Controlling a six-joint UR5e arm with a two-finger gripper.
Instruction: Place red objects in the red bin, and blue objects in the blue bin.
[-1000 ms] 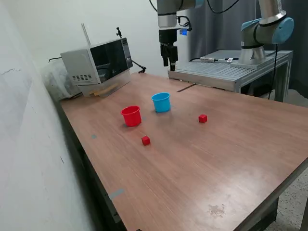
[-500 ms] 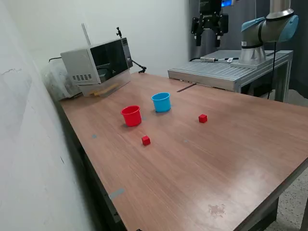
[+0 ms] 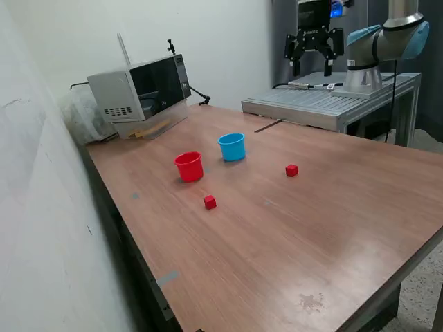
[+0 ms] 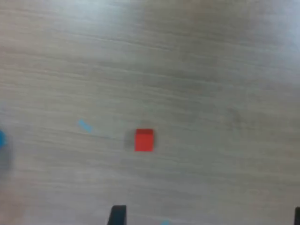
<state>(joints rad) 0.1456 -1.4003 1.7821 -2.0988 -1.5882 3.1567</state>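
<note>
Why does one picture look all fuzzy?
The wrist view is blurred: the red cube has soft edges and the wood grain smears. The exterior view is sharp, with window glare on the table toward its right.

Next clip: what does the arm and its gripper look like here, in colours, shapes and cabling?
The arm is silver-grey tubing with light-blue caps at the joints, standing on a grey base. The gripper is black with two fingers, below a dark wrist block that shows a blue patch. Thin dark cables run near the wrist. The wrist view shows only black fingertips.
</note>
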